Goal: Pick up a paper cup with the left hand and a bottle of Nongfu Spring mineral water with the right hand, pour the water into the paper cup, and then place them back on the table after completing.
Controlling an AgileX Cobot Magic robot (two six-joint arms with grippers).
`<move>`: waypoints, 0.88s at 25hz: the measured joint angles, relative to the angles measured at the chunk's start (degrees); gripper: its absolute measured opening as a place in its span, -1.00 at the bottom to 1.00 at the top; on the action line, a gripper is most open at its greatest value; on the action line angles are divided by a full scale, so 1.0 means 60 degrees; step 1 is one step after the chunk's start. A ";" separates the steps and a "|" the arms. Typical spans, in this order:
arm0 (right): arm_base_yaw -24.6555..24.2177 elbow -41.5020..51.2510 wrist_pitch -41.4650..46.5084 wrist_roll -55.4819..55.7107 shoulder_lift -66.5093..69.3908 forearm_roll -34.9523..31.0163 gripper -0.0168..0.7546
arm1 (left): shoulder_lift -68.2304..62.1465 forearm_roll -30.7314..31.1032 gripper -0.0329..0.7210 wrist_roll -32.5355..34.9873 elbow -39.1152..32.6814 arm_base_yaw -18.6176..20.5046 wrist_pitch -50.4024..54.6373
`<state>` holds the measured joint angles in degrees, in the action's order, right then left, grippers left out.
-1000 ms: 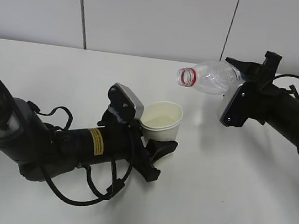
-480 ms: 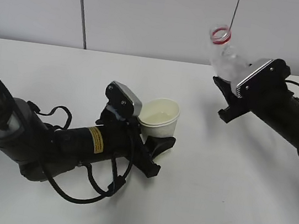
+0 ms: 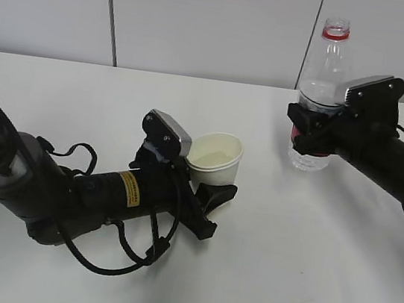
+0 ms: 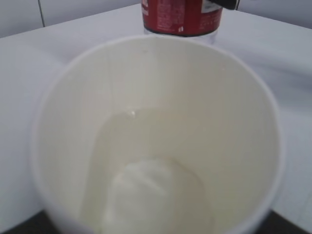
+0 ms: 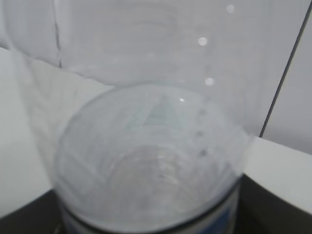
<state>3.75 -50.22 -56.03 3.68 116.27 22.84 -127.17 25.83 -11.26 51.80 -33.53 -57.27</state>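
The white paper cup (image 3: 214,159) stands upright in my left hand's gripper (image 3: 215,192), which is shut on its lower part, low by the table (image 3: 283,268). In the left wrist view the cup (image 4: 156,97) fills the frame with a little clear water (image 4: 156,195) in its bottom. The clear bottle (image 3: 324,78) with a red neck ring and no cap is upright in my right hand's gripper (image 3: 311,134), which is shut on its labelled middle. I cannot tell if its base touches the tabletop. In the right wrist view the bottle (image 5: 146,161) fills the frame, with water in its lower part.
The bottle's red label (image 4: 181,17) shows just beyond the cup's far rim in the left wrist view. A grey panelled wall (image 3: 205,24) runs behind the table. The left arm's cables (image 3: 111,259) loop over the table near the front.
The right gripper has swung the bottle from lying sideways above the cup to upright, nearly in place. The cup and left arm have barely moved.
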 joint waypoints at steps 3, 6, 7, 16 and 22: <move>0.0000 0.0000 0.0338 0.0489 0.0000 -0.0166 0.10 | 0.0104 0.0000 0.06 0.0000 0.0000 0.0000 0.0284; 0.0000 0.0000 0.0774 0.0675 0.0000 -0.0574 0.10 | 0.0295 -0.0008 0.06 0.0000 0.0000 0.0089 0.0664; 0.0000 0.0000 0.0822 0.0690 0.0000 -0.0645 0.10 | 0.0343 -0.0008 0.06 0.0000 0.0000 0.0140 0.0711; 0.0000 0.0000 0.0730 0.0736 0.0000 -0.0687 0.09 | 0.0430 -0.0080 0.06 0.0000 0.0000 0.1106 0.1115; 0.0000 0.0000 0.0625 0.0736 0.0000 -0.0687 0.09 | 0.0430 -0.0080 0.06 0.0193 0.0000 0.2069 0.1142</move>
<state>3.75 -50.22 -52.28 8.09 116.27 18.72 -124.59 25.35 -10.10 51.80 -21.12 -50.42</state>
